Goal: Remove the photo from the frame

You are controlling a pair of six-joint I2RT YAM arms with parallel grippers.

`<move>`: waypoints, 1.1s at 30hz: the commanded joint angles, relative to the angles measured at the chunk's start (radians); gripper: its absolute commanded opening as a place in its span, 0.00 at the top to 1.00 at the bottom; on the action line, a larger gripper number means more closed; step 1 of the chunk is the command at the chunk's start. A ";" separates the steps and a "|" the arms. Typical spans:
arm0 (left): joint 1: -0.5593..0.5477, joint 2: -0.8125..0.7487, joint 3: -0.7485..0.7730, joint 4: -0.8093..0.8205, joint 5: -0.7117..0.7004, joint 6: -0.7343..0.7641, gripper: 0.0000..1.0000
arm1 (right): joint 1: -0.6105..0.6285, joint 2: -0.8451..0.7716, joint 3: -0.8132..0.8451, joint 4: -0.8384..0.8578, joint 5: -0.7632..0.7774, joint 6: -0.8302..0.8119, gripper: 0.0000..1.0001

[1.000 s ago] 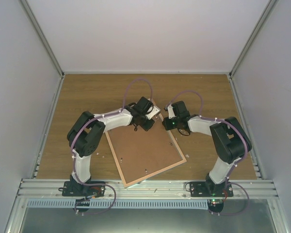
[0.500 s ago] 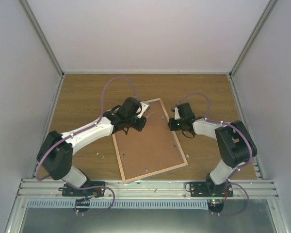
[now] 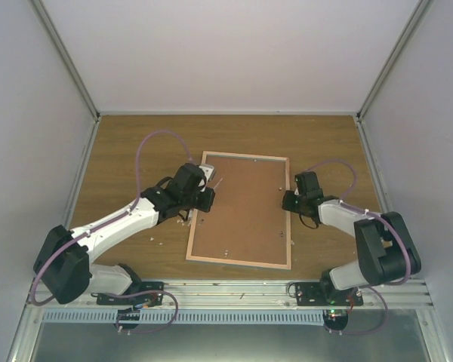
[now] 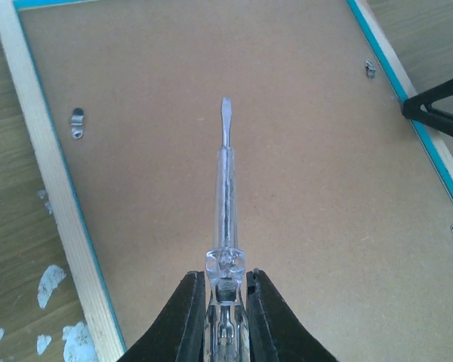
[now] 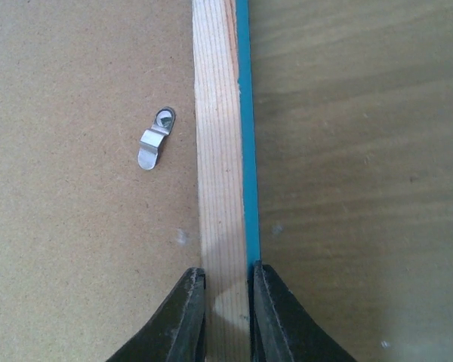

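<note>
The frame is laid back-up on a wooden table walled in white. A screwdriver is gripped by the left gripper, the frame's edge by the right gripper.

My overhead feed shows a brown wood-grain table boxed in by plain white panels: a back wall, a left wall and a right wall. Slim aluminium posts run up the back corners, and a ribbed aluminium rail crosses the table's near edge. On the left wrist feed I see white flecks, like chipped paint, dotting the tabletop at the lower left. That same feed gives me a screwdriver with a clear handle and a flat blade, pointing straight away from the lens.
</note>
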 commanded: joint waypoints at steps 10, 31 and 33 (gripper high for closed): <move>0.005 -0.082 -0.041 0.055 0.022 -0.057 1.00 | 0.029 -0.207 -0.121 -0.162 -0.101 0.012 0.52; 0.059 -0.112 -0.108 0.070 0.014 -0.098 1.00 | 0.522 -0.128 -0.036 -0.044 -0.191 0.173 0.42; 0.074 -0.119 -0.119 0.070 0.017 -0.101 1.00 | 0.540 -0.079 0.016 -0.047 -0.194 0.141 0.42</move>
